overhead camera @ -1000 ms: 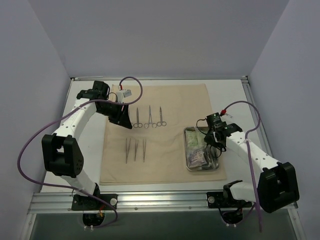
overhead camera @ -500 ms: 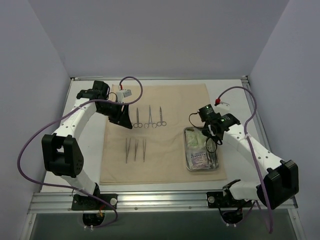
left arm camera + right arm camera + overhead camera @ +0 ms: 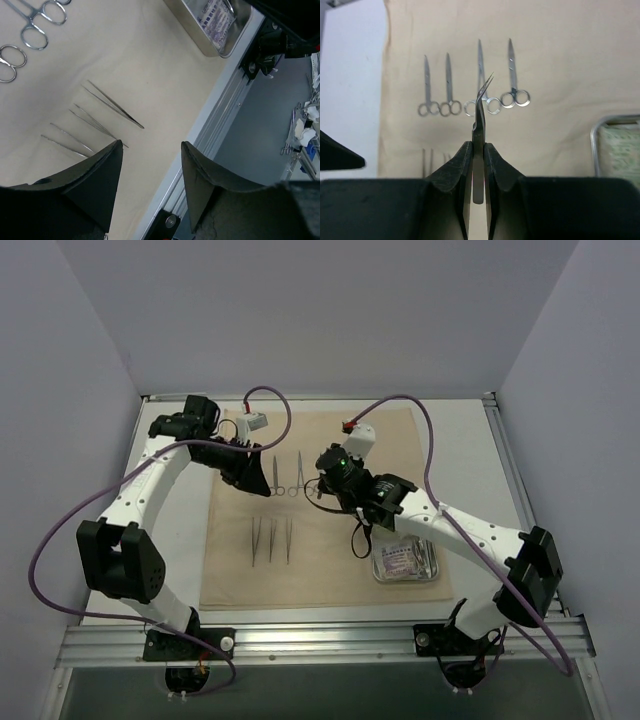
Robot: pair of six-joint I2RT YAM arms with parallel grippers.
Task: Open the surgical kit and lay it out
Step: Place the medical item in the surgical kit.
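Main risk: R fingers (image 3: 489, 152) pinch the bent-tip tweezers (image 3: 481, 105) only around the middle. The tool is thin and slick w/ both ends sticking out free, so it may swivel or slide in the grip and land skewed. In the wrist view it lines up w/ the row of clamps (image 3: 449, 106), overlapping the third one. Released there, it'd prob. lie across a clamp or knock the row crooked. A low tip could also catch the cloth wrap (image 3: 330, 570) & ruck it, shifting the straight tweezers (image 3: 271, 540) nearby.

2nd risk: both arms crowd one patch. L fingers (image 3: 107, 170) are near the row's left end, so a sideways move by either arm could bump the other.

Pose: R arm reaches across from the tray (image 3: 200, 37) side, forearm over the cloth, fingers together on the tool. L arm arcs in along the left of the desk (image 3: 460, 440), fingers apart, holding nothing, above the three straight tweezers.

Kit: cloth spread flat on the desk, tray w/ packets (image 3: 216, 17) at its near right corner.
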